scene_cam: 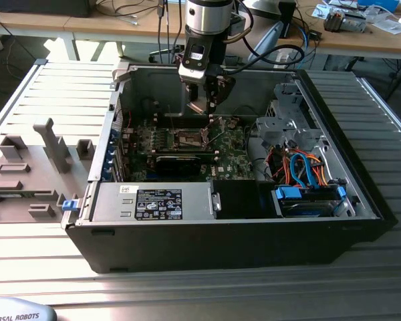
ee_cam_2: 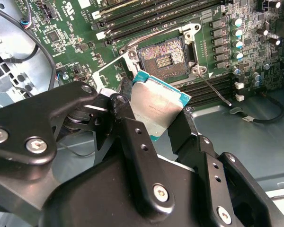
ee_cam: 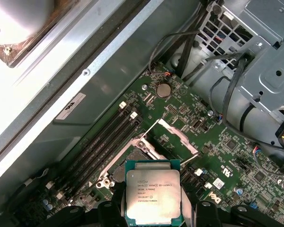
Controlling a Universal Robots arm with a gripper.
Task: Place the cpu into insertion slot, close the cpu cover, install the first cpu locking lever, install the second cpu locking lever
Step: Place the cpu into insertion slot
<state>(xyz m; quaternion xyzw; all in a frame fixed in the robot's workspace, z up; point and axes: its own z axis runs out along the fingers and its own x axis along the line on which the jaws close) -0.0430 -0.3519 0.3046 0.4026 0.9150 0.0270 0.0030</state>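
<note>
The gripper (scene_cam: 204,103) hangs over the open case (scene_cam: 220,247), near the 12 o'clock side of the board (scene_cam: 237,157) in the exterior view. Its fingers (ee_cam_2: 132,137) are clamped on the cpu (ee_cam: 153,196), one on each of two opposite edges, so the dull metal top faces outward and stays uncovered.

The slot (ee_cam_2: 163,56) lies just below the cpu, at about 6 to 7 o'clock from the gripper in the exterior view. The two are apart, with clear air between the chip and the socket. The slot's dark centre is bare and ready. The cover (ee_cam: 180,138) stands swung up off it on its right side in the exterior view, so nothing lies across the opening. A thin lever (ee_cam_2: 213,90) sticks out beside the slot, unlatched and clear of the socket's frame.

What matters here is how the chip sits against the slot. In both wrist views the cpu's edges run at an angle to the slot's silvery border rather than in line with it, and the chip looks tilted, not flat to the board. By my reading it is nearly above the slot but not yet squared to it. Its near corner overlaps the socket's rim in the second wrist view, though that overlap comes from the line of sight and is not contact.

The cpu is not seated, and the cover and lever steps are not yet done.
</note>
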